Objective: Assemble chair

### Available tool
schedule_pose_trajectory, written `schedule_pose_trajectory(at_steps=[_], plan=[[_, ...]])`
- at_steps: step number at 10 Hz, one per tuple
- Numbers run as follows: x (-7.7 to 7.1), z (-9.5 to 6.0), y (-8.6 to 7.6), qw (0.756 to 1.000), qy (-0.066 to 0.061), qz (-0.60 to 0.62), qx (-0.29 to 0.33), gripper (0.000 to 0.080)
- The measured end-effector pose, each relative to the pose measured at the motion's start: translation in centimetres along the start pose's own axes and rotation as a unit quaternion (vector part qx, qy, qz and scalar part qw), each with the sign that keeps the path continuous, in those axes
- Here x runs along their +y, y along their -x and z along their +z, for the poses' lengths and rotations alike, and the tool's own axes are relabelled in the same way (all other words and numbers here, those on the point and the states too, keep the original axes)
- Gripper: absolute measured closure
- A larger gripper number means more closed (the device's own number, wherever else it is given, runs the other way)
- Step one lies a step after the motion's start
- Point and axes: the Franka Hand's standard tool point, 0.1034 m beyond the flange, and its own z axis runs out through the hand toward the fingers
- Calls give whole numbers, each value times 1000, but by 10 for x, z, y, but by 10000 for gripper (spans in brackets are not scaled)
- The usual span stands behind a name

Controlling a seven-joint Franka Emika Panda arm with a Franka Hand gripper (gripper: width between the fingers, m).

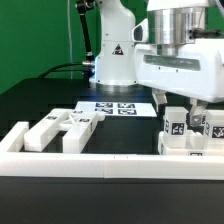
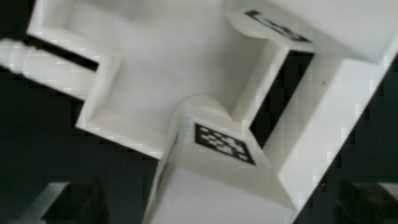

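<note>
You see the gripper point(image 1: 184, 112) with jaws spread wide over tagged chair parts point(image 1: 190, 142) at the exterior view's right; loose parts point(image 1: 55, 130) lie left, beside the rail point(image 1: 100, 166).

Chair parts point(image 1: 78, 132): white plastic, smooth, faint sheen; their square tags point(image 2: 224, 141) print matt black-and-white. Bench point(image 1: 40, 100): black, matt. Marker board point(image 1: 112, 106): flat white, matt print. Arm casing point(image 1: 175, 65): glossy white plastic.

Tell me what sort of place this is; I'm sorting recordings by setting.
Probably a robotics lab bench: a black table edged by a white border rail, a marker board of printed tags, and tagged white chair parts near a robot arm.
</note>
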Motion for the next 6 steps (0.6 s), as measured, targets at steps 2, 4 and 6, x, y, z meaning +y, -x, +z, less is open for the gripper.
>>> schedule_pose_trajectory(at_steps=[2, 4, 6], plan=[[-1, -1, -2, 995, -3, -95, 4, 150], [-1, -1, -3, 987, -3, -161, 4, 150], [-1, -1, -2, 972, -1, -235, 5, 150]])
